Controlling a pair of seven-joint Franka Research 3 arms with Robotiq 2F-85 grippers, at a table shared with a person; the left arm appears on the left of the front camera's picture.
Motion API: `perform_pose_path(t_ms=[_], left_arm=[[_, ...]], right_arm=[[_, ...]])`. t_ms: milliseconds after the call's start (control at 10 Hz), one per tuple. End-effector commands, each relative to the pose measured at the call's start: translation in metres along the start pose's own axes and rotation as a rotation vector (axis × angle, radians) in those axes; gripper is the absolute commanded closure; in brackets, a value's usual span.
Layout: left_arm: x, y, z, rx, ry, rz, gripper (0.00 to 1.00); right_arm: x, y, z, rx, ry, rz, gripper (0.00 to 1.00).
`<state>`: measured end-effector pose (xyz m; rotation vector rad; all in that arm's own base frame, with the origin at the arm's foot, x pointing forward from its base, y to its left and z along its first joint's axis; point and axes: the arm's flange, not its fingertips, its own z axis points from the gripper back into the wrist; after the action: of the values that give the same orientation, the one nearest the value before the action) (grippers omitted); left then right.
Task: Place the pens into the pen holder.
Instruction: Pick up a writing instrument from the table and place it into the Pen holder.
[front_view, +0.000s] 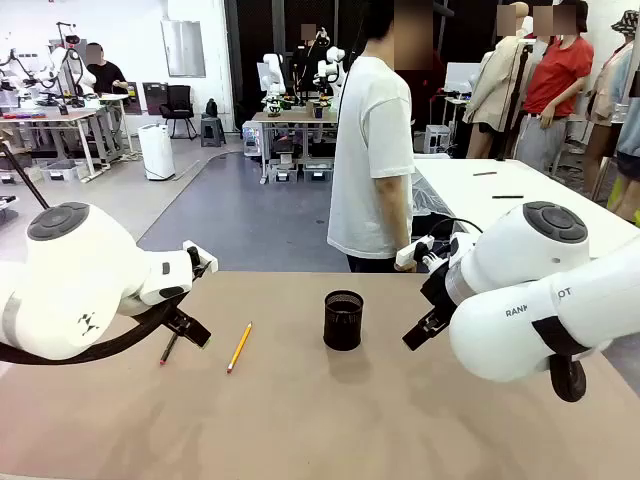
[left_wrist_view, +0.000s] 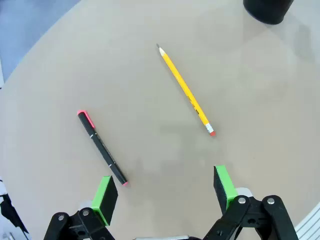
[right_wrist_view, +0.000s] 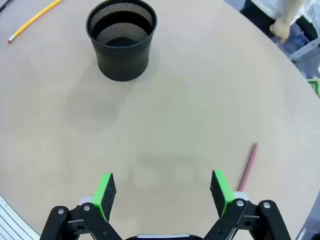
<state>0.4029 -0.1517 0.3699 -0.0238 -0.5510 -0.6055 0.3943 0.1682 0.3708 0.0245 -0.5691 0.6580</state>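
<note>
The black mesh pen holder (front_view: 343, 320) stands upright at the table's middle, also in the right wrist view (right_wrist_view: 121, 40). To its left lie a yellow pencil (front_view: 239, 347) and a black pen with red ends (front_view: 168, 348). My left gripper (left_wrist_view: 165, 192) hovers open above them: the pen (left_wrist_view: 101, 147) is just ahead of one finger, the pencil (left_wrist_view: 185, 90) farther ahead, both flat on the table. My right gripper (right_wrist_view: 163, 192) is open over bare table, short of the holder. A dull red pen (right_wrist_view: 247, 167) lies beside one of its fingers.
A person in a white T-shirt (front_view: 370, 150) stands at the far edge of the table, a hand (right_wrist_view: 280, 27) near that edge. The brown tabletop (front_view: 320, 420) is bare toward the front.
</note>
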Motion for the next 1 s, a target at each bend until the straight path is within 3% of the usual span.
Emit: perform_pose_path(t_ms=[0, 900], left_arm=[[0.0000, 0.0000, 0.0001, 0.000, 0.000, 0.000, 0.00], [0.0000, 0.0000, 0.0001, 0.000, 0.000, 0.000, 0.00]], right_arm=[[0.0001, 0.0000, 0.0001, 0.000, 0.000, 0.000, 0.00], [0.0001, 0.0000, 0.0001, 0.000, 0.000, 0.000, 0.00]])
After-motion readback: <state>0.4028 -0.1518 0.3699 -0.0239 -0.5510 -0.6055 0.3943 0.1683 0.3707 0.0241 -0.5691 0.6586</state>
